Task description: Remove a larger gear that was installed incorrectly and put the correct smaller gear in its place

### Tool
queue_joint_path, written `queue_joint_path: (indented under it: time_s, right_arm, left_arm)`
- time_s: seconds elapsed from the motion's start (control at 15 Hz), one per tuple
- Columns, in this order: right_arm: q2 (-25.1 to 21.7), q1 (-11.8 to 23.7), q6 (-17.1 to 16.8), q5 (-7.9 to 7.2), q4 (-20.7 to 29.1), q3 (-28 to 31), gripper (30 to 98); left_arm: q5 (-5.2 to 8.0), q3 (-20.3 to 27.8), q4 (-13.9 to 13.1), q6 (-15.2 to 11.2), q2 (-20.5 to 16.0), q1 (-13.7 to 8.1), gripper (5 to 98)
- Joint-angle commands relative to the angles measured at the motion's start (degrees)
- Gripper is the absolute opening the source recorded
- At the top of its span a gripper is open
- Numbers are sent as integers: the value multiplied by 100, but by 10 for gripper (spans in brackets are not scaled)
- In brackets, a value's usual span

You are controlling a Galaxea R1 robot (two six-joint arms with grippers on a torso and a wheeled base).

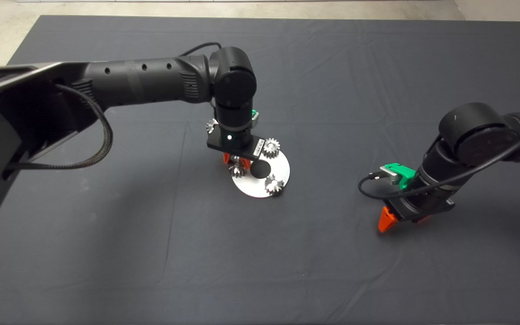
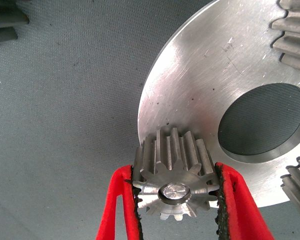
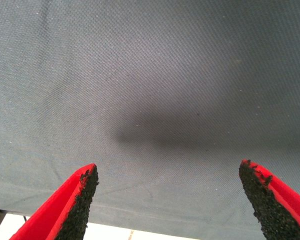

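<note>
Gear under the wrist [image 1: 211, 126]: we see only a few teeth beside the left arm's wrist; its size we cannot judge.
Left gripper [image 1: 237, 160]: in the head view its housing leaves both red fingertips and much of the gear [image 1: 237, 170] between them in view.
Disc [image 2: 205, 95]: cut off at the left wrist picture's edge, as are two gears [image 2: 295, 30] beyond the fingers.
Right gripper [image 1: 388, 221]: both red tips show.

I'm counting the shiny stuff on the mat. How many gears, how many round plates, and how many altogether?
Gears: 4 (three on the plate, one on the mat)
Plate: 1
Total: 5
</note>
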Motion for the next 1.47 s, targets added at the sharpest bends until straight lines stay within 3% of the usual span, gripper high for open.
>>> queue_joint_path:
  time_s: [0.0, 0.47, 0.67, 1.07, 1.27, 1.4]
  right_arm:
    - [169, 126, -27, -501, -71, -28, 744]
    - [223, 144, -20, -493, -71, -19, 744]
    - [319, 144, -27, -493, -71, -124, 744]
    - [426, 190, -18, -493, -62, -134, 744]
    - [433, 365, -18, -493, -62, -134, 744]
    - [556, 720, -18, -493, -54, -125, 744]
  left_arm:
    - [245, 6, -146, 30, -2, 133, 219]
    - [272, 32, -181, 21, -37, 73, 299]
    - [281, 41, -189, 21, -72, -69, 339]
    - [298, 173, -278, 21, -195, -635, 442]
    - [342, 164, -296, 29, -231, -879, 504]
    - [342, 173, -387, 26, -444, -1048, 537]
